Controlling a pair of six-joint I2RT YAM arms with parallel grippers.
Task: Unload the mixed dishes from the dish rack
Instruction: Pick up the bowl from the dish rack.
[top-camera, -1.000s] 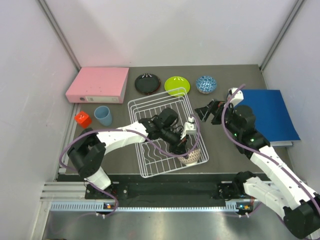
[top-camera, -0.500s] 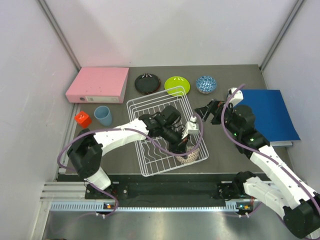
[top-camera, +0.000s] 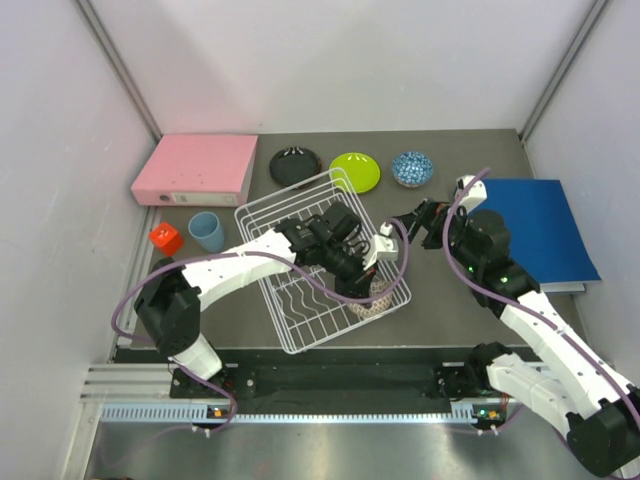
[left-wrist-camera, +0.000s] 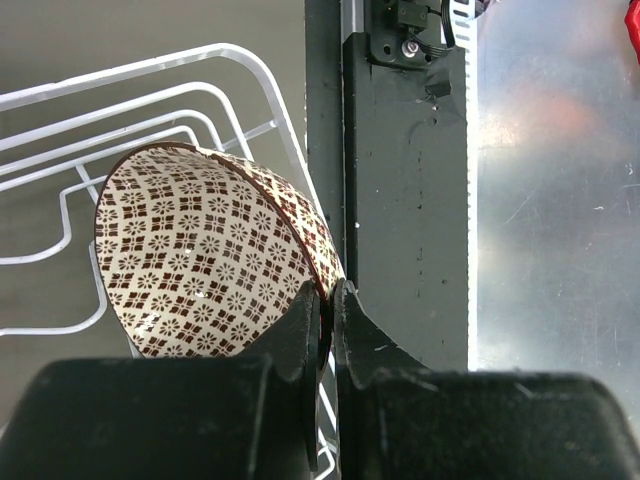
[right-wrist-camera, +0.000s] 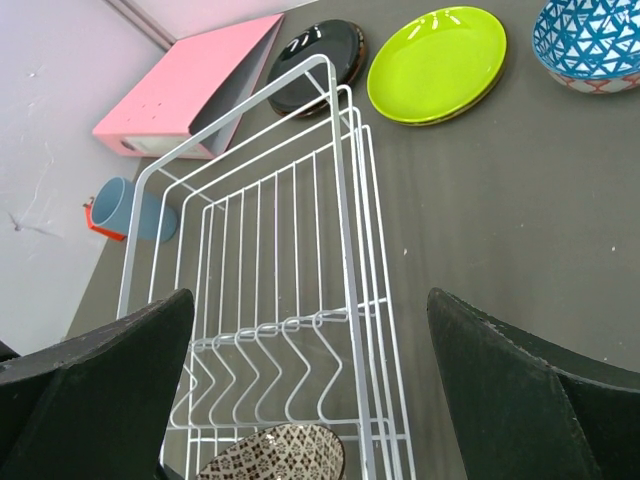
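Note:
The white wire dish rack (top-camera: 300, 300) lies skewed on the table. My left gripper (top-camera: 365, 283) reaches into its near right corner and is shut on the rim of the beige patterned bowl (top-camera: 381, 298). In the left wrist view the bowl (left-wrist-camera: 200, 260) stands on edge, its rim pinched between my fingers (left-wrist-camera: 331, 300), rack wires (left-wrist-camera: 150, 90) behind it. My right gripper (top-camera: 410, 222) is open and empty just right of the rack; its view shows the rack (right-wrist-camera: 340, 230) and bowl (right-wrist-camera: 275, 455) below. The pale blue cup (top-camera: 207, 231), dark plate (top-camera: 295, 165), lime green plate (top-camera: 355, 171) and blue patterned bowl (top-camera: 412, 168) stand on the table.
A pink binder (top-camera: 195, 169) lies at the back left and a blue binder (top-camera: 540, 230) at the right. A small red cube (top-camera: 165, 238) sits beside the cup. The rack's far corner almost touches the dark and green plates.
The rack has turned counterclockwise, its far end swinging toward the plates. My left gripper, with the bowl, has shifted slightly back. The right arm has barely moved.

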